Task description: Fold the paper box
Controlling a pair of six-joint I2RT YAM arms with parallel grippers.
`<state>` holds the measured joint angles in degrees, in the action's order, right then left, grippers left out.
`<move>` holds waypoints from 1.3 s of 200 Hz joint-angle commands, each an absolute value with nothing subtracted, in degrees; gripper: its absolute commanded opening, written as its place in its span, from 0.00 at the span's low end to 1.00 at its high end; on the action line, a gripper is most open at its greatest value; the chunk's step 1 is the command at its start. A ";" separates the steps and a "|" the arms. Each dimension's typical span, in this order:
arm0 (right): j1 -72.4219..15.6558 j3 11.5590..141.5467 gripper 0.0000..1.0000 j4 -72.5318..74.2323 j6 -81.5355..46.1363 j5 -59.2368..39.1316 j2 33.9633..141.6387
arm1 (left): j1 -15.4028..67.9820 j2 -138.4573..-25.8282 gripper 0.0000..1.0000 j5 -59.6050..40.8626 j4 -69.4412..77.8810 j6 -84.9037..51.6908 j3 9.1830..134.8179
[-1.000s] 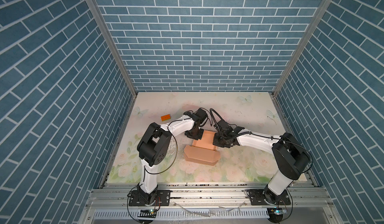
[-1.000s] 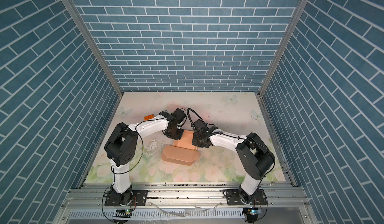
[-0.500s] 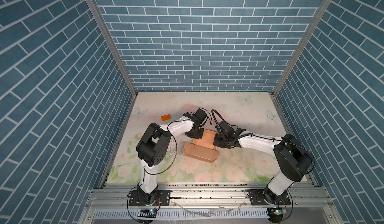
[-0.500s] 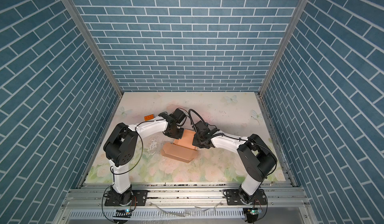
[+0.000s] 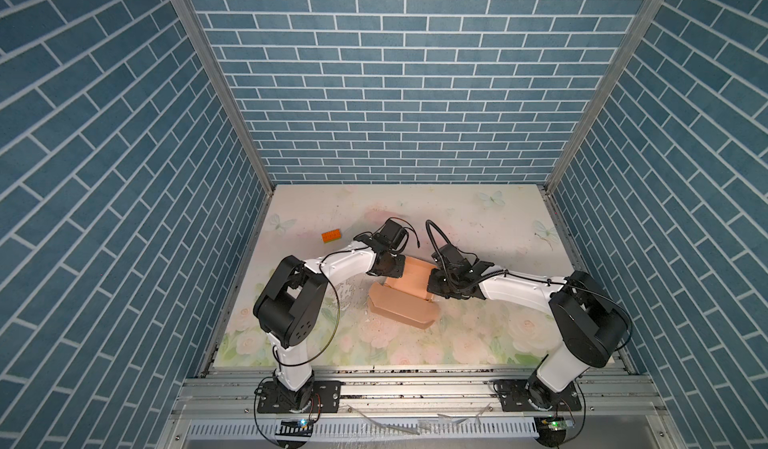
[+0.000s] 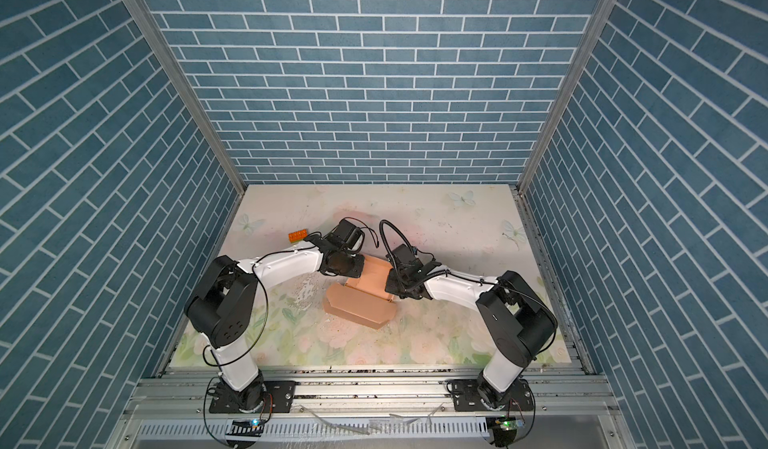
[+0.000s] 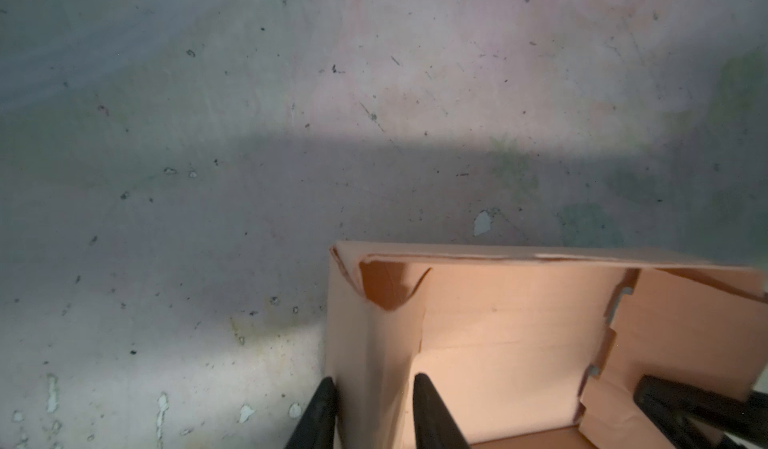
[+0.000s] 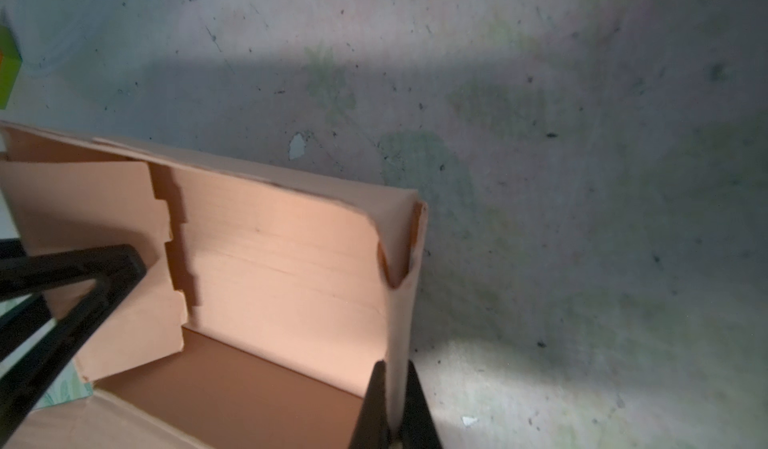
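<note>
2 hands on the job, both working the paper box (image 5: 409,297). It sits mid-surface (image 5: 478,343) between the arms, open side up, with its lid panel stretched out on the near side.

Right hand (image 8: 395,405): fingers pinched tight on the thin end wall, clamped on the card.

Left hand (image 7: 374,413): fingers astride the opposite end wall, 1 outside and 1 inside, standing apart. Whether they press on it, I cannot tell.

Now the danger, as I judge it. Inside the box a notched flap (image 8: 83,201) leans inward, not seated against any wall. If the left side lets go before that flap locks, the creased card could spring back open. And with only 1 sure pinch, any pull could drag this light box across the surface, or crumple the wall it grips. The orange brick (image 5: 331,236) lies well apart, no threat.
</note>
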<state>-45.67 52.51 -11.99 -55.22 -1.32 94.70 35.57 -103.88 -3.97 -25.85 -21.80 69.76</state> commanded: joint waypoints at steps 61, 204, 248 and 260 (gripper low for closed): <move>-46.61 52.01 0.00 -9.65 -53.86 -3.78 96.49 | 35.77 -105.46 0.41 -7.43 -19.07 -20.64 69.69; -46.65 51.99 0.00 -10.66 -51.69 -3.79 96.26 | 36.60 -109.07 0.15 3.98 -28.45 -16.69 74.48; -46.63 51.53 0.00 -10.57 -51.42 -3.56 96.15 | 37.38 -108.03 0.14 9.04 -29.89 -17.14 73.07; -46.60 51.42 0.00 -10.55 -51.42 -3.37 96.16 | 37.89 -108.47 0.14 10.64 -30.08 -16.93 72.88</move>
<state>-45.76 52.49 -11.05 -53.67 -1.80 94.74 36.80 -108.38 6.70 -28.91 -17.10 73.36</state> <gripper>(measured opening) 0.069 0.145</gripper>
